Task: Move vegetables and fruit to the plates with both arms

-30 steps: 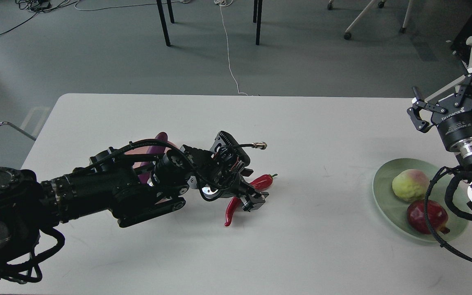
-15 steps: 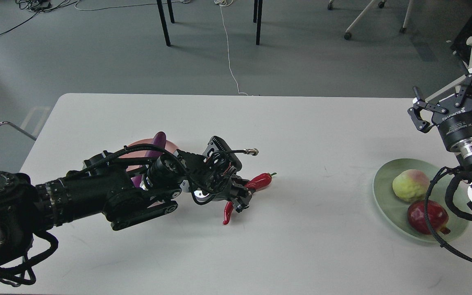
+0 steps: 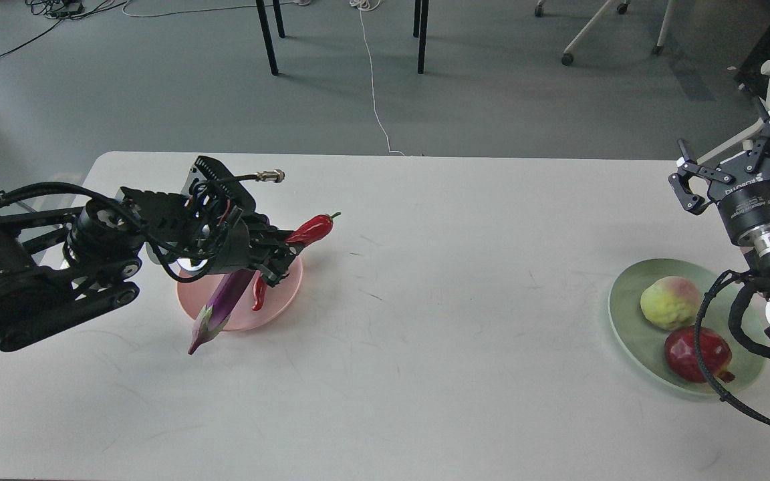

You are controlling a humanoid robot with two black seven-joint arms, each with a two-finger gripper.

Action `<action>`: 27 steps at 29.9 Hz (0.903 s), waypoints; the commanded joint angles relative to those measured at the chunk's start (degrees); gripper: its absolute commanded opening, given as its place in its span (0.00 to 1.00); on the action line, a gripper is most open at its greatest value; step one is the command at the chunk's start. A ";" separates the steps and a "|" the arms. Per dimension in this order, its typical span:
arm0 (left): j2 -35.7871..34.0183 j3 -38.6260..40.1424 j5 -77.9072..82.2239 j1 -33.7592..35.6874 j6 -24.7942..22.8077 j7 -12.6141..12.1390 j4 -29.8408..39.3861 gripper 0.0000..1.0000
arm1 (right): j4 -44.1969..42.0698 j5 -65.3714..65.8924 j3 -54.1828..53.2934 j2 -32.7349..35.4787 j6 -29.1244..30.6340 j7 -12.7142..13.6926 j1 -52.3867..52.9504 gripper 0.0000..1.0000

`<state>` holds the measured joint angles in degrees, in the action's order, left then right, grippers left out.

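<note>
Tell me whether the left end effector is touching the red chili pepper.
Touching. In the head view the left end effector is clamped around the middle of the red chili pepper, holding it above the pink plate, stem end up and tip hanging below the fingers.

Two plates stood on the surface (image 3: 425, 374): one pink plate (image 3: 285, 304) and one green plate (image 3: 632, 334). There was one eggplant (image 3: 224, 304) and one chili pepper (image 3: 311, 229). Two fruits lay there too, one yellow-green fruit (image 3: 669, 302) and one pomegranate (image 3: 692, 354).
</note>
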<state>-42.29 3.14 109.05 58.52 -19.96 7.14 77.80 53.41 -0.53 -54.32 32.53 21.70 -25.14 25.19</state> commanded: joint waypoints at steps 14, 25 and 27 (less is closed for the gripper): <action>1.95 -0.32 -0.07 -5.25 1.15 0.50 -5.28 0.38 | -0.50 0.00 -0.08 0.16 0.01 0.00 1.44 0.98; 2.57 0.64 -2.70 -4.91 6.68 0.77 -5.90 0.87 | -0.67 0.00 -1.84 0.34 0.35 0.00 1.44 0.98; 2.39 1.78 -6.47 -4.64 8.18 0.85 -5.90 0.94 | -0.76 0.00 -1.84 0.60 1.06 0.00 1.36 0.98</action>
<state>-39.82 3.82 106.70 53.51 -13.85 7.86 71.89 52.78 -0.58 -55.98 32.83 22.07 -25.14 26.60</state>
